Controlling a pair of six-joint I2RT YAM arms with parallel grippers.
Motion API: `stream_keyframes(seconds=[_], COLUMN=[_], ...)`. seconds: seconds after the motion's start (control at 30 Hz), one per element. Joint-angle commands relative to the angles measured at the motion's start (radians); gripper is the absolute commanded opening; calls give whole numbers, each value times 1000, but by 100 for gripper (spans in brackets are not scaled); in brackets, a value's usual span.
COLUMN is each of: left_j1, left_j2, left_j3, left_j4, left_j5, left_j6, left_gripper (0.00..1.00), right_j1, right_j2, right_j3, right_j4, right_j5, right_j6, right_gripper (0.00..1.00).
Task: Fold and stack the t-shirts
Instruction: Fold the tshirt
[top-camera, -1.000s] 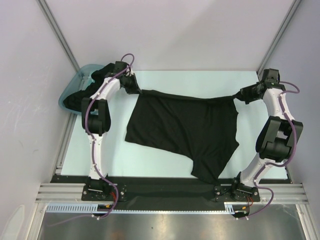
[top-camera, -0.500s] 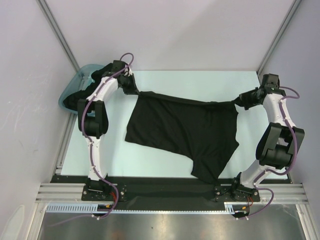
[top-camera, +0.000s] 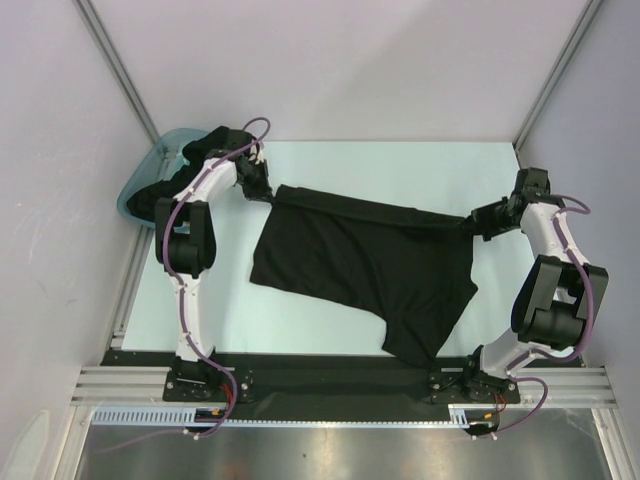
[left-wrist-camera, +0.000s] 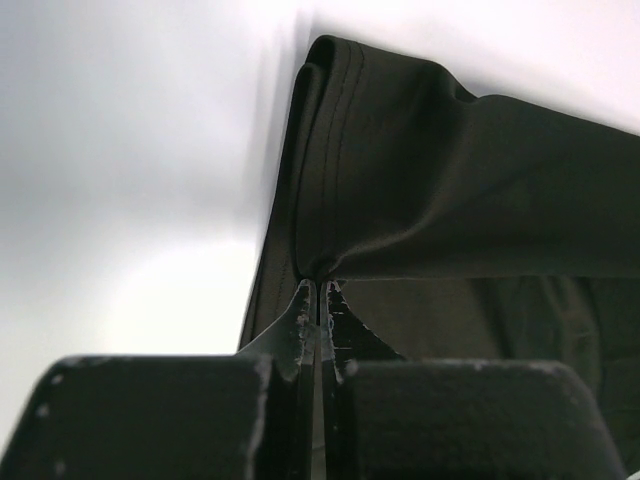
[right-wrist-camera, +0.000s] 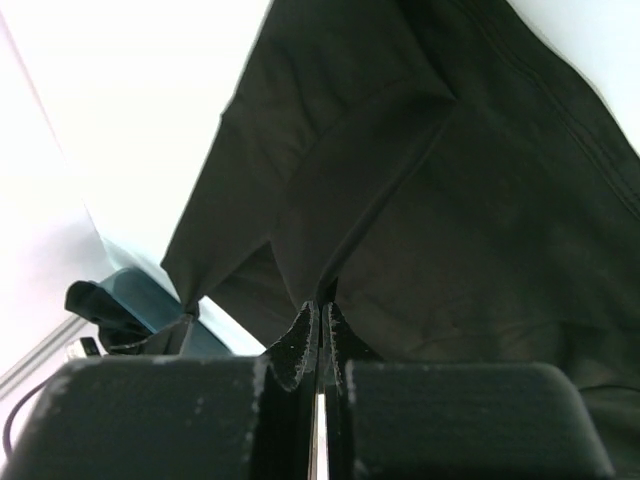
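A black t-shirt (top-camera: 365, 270) hangs stretched between my two grippers above the pale table, its lower part resting on the table. My left gripper (top-camera: 270, 190) is shut on the shirt's far left corner; the left wrist view shows the hemmed edge (left-wrist-camera: 330, 150) pinched at the tips (left-wrist-camera: 320, 285). My right gripper (top-camera: 472, 222) is shut on the far right corner; the right wrist view shows cloth (right-wrist-camera: 450, 200) running away from the tips (right-wrist-camera: 320, 300). More black cloth (top-camera: 160, 190) lies in the teal tub (top-camera: 175, 145) at the far left.
The teal tub sits off the table's far left corner, beside a grey wall (top-camera: 60, 200). A metal frame rail (top-camera: 340, 385) runs along the near edge by the arm bases. The tub's edge shows in the right wrist view (right-wrist-camera: 150, 300).
Both grippers have moved toward the near side and lower with the shirt; the right one more so. The stretched top edge now slopes down toward the right.
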Motion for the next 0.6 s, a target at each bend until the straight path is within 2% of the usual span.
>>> stream_keyframes(seconds=[0.0,0.57], left_j1=[5,-10], left_j2=[-74,-108], left_j3=[-1,-95], left_j4=[2,30], left_j5=[-20,-15], left_j6=[38,53], left_gripper=[0,4], right_j1=[8,10], right_j2=[-46,-92], right_j3=[-14,-71], right_j4=[-4,-49], right_j5=[-8,31], right_j6=[-18,-58], right_gripper=[0,0])
